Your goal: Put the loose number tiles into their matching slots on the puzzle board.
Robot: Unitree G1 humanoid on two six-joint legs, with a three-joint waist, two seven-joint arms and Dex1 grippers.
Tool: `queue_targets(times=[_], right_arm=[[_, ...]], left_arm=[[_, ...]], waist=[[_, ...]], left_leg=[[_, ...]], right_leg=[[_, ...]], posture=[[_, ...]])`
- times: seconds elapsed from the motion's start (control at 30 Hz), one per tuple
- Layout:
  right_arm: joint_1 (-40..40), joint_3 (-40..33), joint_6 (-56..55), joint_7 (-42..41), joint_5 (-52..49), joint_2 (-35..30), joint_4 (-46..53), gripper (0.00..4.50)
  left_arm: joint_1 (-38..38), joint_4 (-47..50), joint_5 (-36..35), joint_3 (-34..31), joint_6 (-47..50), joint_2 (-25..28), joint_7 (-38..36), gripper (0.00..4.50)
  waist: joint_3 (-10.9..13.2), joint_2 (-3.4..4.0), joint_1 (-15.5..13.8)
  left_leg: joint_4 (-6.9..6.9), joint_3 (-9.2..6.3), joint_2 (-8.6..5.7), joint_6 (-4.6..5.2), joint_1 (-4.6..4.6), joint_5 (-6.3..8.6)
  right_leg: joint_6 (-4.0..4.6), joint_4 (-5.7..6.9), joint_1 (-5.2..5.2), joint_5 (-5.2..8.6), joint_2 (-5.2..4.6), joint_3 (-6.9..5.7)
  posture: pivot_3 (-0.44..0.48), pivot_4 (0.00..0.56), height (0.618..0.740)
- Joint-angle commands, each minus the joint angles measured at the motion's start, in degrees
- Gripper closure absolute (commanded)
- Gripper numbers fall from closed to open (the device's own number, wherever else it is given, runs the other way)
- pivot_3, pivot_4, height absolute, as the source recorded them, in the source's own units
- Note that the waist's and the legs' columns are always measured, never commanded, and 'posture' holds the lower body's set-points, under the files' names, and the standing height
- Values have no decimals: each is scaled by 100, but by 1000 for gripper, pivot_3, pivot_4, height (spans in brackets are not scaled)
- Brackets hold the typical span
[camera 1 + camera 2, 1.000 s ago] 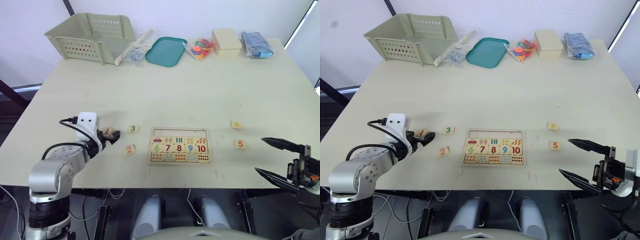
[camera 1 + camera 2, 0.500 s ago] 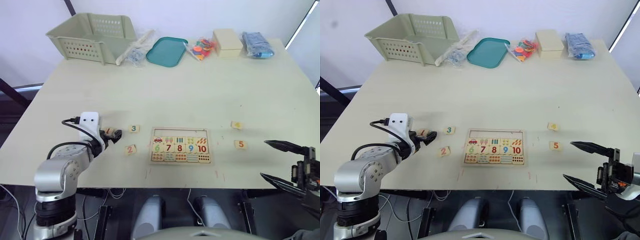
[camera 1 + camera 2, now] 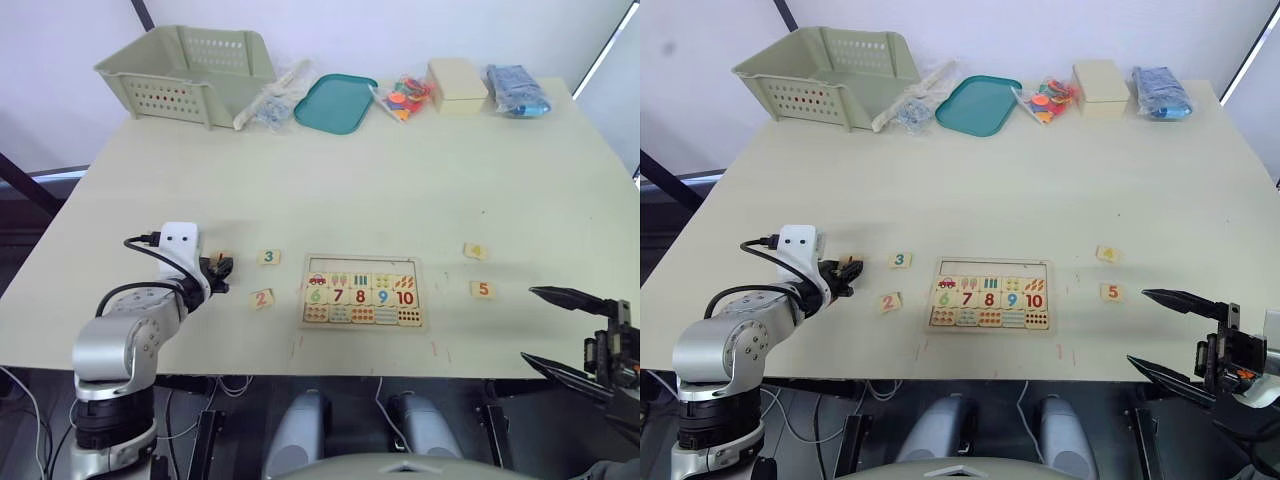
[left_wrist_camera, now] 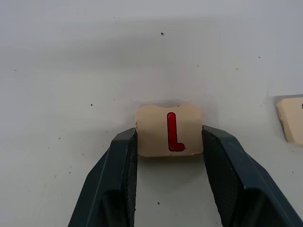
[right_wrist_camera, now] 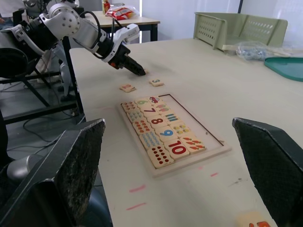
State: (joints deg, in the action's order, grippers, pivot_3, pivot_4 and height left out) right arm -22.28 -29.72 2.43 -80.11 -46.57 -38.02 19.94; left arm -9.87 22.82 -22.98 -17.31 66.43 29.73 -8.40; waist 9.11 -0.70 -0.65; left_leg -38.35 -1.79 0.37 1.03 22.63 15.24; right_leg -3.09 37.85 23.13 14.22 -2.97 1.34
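Observation:
My left gripper (image 3: 222,268) is shut on the red 1 tile (image 4: 169,130), one finger pressed against each side, low over the table left of the puzzle board (image 3: 360,266). The board's top row of slots (image 3: 992,267) is bare. Below it sit picture tiles and numbers 6 to 10. The 3 tile (image 3: 267,257) and the 2 tile (image 3: 261,298) lie between my left gripper and the board. To the board's right lie the 4 tile (image 3: 475,251) and the 5 tile (image 3: 482,289). My right gripper (image 3: 530,324) hangs wide open over the table's front right part.
Along the far edge stand a green basket (image 3: 185,70), a clear bag (image 3: 268,105), a teal tray (image 3: 334,102), a bag of coloured pieces (image 3: 400,98), a cream box (image 3: 455,82) and a blue bag (image 3: 514,88). Red marks dot the table in front of the board.
My left gripper's fingers have closed in on the 1 tile. My right gripper has barely moved.

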Motion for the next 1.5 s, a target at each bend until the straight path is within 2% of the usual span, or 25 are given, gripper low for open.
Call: queue_targets(times=[0.03,0.23,0.4,0.6,0.7,0.8,0.9,0.97,1.1,1.27,1.5], right_arm=[[-43,-182,13,19,-99,-77,177,0],[-108,-160,-2,66,-89,-48,242,0],[-114,-130,39,120,-119,-58,290,0],[-20,-17,170,154,-117,-86,311,0],[-1,-36,266,223,-231,-52,396,0],[-53,-75,326,268,-291,-32,505,0],[-121,-100,360,319,-319,-18,623,0],[-195,-117,372,363,-331,4,734,0],[-329,-148,364,463,-342,54,925,0],[-519,-168,306,548,-330,134,1097,0],[-582,-145,269,621,-312,169,1173,0]], left_arm=[[73,-21,104,48,-20,71,-71,2664],[128,-17,106,-7,-236,294,-452,2664],[239,-497,1,-77,-1227,1462,-1983,2664],[298,-1574,-327,157,-3066,2806,-5165,2664],[125,-2592,-253,316,-4818,2964,-6810,2664],[-173,-3369,-164,702,-5634,3184,-8134,2664],[-451,-3940,-313,1328,-6404,3468,-8404,2664],[-764,-4458,-372,1999,-7148,3645,-8410,2664],[-1402,-5415,-288,2928,-8218,3679,-8410,2664],[-1934,-6233,-188,3683,-9065,3687,-8410,2664],[-2370,-6849,-305,4371,-9639,3692,-8410,2664]], waist=[[0,0,-1],[0,0,0],[2,-1,-1],[5,3,-11],[7,8,-8],[7,7,-6],[8,7,-11],[8,6,-20],[9,5,-5],[9,4,0],[9,3,-1]], left_leg=[[0,0,0,0,0,0],[0,0,0,0,0,0],[2,0,1,0,0,0],[2,5,1,0,2,0],[3,10,1,0,1,0],[3,32,3,0,1,0],[1,36,2,1,4,0],[1,34,3,1,4,0],[0,33,2,2,6,1],[-1,34,0,2,7,1],[-3,34,0,3,8,1]], right_leg=[[0,0,0,0,0,0],[0,0,0,0,0,0],[2,-1,1,1,4,-2],[4,-7,2,3,0,-4],[23,-6,2,13,0,-4],[24,-7,2,14,3,-7],[20,-7,3,12,5,-8],[11,-5,2,7,5,-8],[1,-3,4,2,7,-5],[1,1,6,2,15,-8],[1,2,6,2,16,-7]], posture=[[0,150,740],[0,150,740],[0,150,740],[0,150,740],[0,150,740],[0,150,740],[0,150,740],[0,150,740],[0,150,740],[0,150,740],[0,150,740]])
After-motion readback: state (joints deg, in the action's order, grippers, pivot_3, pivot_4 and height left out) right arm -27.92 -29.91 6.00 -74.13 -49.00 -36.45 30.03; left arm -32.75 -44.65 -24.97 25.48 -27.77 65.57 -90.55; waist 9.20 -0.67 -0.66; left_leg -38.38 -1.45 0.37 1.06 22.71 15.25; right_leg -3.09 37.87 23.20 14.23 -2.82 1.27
